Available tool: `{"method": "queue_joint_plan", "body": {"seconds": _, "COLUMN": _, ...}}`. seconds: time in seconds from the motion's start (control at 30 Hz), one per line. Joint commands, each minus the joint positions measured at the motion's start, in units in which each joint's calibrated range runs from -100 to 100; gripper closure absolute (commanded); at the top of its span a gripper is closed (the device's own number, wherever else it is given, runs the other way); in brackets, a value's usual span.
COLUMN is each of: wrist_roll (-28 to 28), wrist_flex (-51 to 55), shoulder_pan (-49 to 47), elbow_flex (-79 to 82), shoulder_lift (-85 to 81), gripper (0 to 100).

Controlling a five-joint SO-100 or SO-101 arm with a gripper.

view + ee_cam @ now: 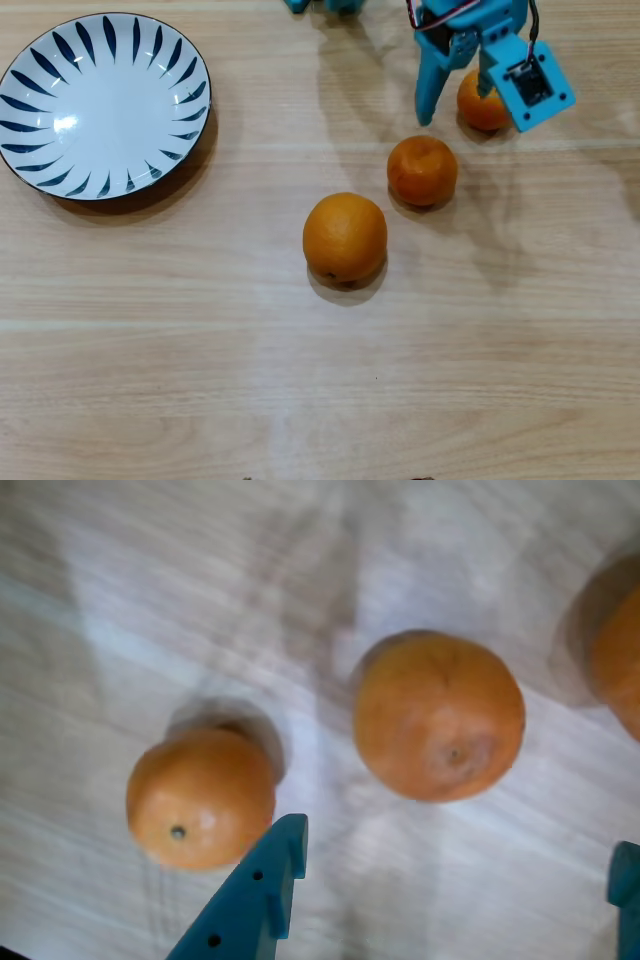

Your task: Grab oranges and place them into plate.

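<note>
Overhead view: jaws apart beside the far orange; plate sits well apart.

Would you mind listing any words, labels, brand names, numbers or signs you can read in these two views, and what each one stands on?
None: no readable text shows in either view.
The plate carries only dark blue leaf strokes, no lettering.
The three oranges are unmarked.
The blue gripper and the wooden table show no label or number.
</note>
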Motion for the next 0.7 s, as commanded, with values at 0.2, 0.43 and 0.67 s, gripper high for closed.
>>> {"method": "queue_joint_plan", "body": {"seconds": 0.2, "wrist_roll": -10.00, "wrist_flex": 8.12, "shoulder_pan": 2.22, "elbow_flex": -27.82, "shoulder_lift": 20.33, "gripper": 64}}
{"method": "queue_joint_plan", "body": {"seconds": 0.43, "wrist_roll": -15.43, "wrist_flex": 13.45, "shoulder_pan": 2.46, "elbow_flex": -28.54, "shoulder_lift": 21.43, "gripper": 64}}
{"method": "queue_joint_plan", "body": {"seconds": 0.67, "wrist_roll": -16.22, "wrist_flex": 8.98, "shoulder_pan": 3.91, "elbow_flex": -20.76, "shoulder_lift": 21.60, "gripper": 64}}
